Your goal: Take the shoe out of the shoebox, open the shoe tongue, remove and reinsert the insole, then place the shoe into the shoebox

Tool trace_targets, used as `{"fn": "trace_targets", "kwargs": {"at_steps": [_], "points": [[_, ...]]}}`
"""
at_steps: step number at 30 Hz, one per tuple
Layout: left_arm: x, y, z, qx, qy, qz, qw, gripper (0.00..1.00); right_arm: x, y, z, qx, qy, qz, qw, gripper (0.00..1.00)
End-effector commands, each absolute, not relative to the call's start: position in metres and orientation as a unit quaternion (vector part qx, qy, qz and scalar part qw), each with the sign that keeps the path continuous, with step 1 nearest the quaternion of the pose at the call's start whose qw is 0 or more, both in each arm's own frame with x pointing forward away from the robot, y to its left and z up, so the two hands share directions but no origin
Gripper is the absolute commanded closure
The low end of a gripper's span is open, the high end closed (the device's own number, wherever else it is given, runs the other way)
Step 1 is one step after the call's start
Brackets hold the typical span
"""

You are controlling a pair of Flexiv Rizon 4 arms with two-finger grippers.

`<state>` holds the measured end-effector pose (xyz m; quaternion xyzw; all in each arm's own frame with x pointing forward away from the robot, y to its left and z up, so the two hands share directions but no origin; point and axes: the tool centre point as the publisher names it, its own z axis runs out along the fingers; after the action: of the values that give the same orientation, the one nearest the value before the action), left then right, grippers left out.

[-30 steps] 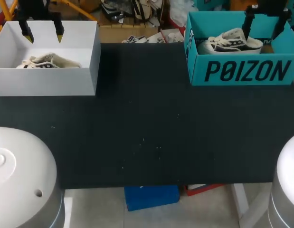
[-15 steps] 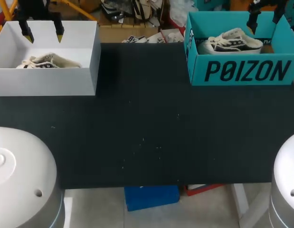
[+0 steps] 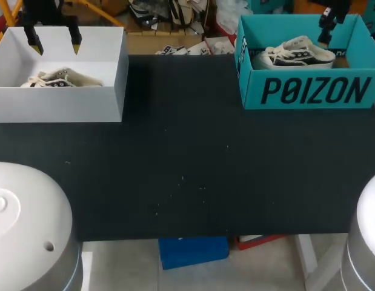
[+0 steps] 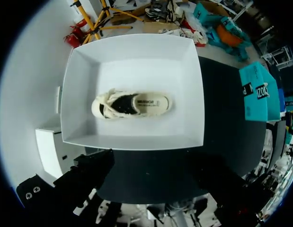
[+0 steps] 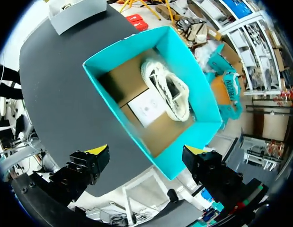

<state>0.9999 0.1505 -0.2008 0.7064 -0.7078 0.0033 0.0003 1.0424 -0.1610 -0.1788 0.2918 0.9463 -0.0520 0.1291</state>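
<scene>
A cream shoe [image 3: 60, 78] lies in the white shoebox [image 3: 66, 103] at the table's back left. My left gripper [image 3: 55, 46] hangs open above that box's rear, holding nothing. From the left wrist the cream shoe [image 4: 132, 104] sits upright in the middle of the white shoebox [image 4: 80, 94]. A black-and-white shoe [image 3: 296, 53] lies in the teal shoebox [image 3: 308, 91] at the back right. My right gripper [image 3: 332, 17] is high over that box's rear. From the right wrist, my right gripper [image 5: 145, 151] stands open well above the shoe [image 5: 167, 90].
Dark tabletop [image 3: 187, 157] stretches between the two boxes. A white card [image 5: 148, 109] lies on the brown floor of the teal shoebox [image 5: 118, 118] beside the shoe. My arms' white bases [image 3: 29, 224] stand at the front corners.
My right gripper has risen and turned over the teal box, drawing toward its back edge. The left gripper and both shoes have not moved.
</scene>
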Motion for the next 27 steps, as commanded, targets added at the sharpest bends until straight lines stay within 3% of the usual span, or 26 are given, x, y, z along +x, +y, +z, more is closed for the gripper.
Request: {"fn": "trace_targets", "kwargs": {"at_steps": [1, 17, 19, 20, 21, 22, 27], "points": [[1.0, 0.151, -0.2, 0.707, -0.708, 0.002, 0.0, 0.0, 1.063, -0.161, -0.187, 0.029, 0.993, -0.004, 0.118, 0.0], [1.0, 0.151, -0.2, 0.707, -0.708, 0.002, 0.0, 0.0, 1.122, -0.165, -0.232, -0.034, 0.995, -0.01, 0.09, 0.0], [1.0, 0.151, -0.2, 0.707, -0.708, 0.002, 0.0, 0.0, 1.128, -0.165, -0.241, -0.029, 0.995, -0.015, 0.092, 0.19], [1.0, 0.151, -0.2, 0.707, -0.708, 0.002, 0.0, 0.0, 1.13, -0.165, -0.245, -0.028, 0.995, -0.016, 0.091, 0.16], [1.0, 0.151, -0.2, 0.707, -0.708, 0.002, 0.0, 0.0, 1.133, -0.164, -0.249, -0.025, 0.995, -0.017, 0.09, 0.3], [1.0, 0.151, -0.2, 0.707, -0.708, 0.002, 0.0, 0.0, 1.135, -0.164, -0.252, -0.023, 0.995, -0.019, 0.09, 0.51], [1.0, 0.151, -0.2, 0.707, -0.708, 0.002, 0.0, 0.0, 1.143, -0.16, -0.27, -0.02, 0.996, -0.021, 0.083, 0.49]]}}
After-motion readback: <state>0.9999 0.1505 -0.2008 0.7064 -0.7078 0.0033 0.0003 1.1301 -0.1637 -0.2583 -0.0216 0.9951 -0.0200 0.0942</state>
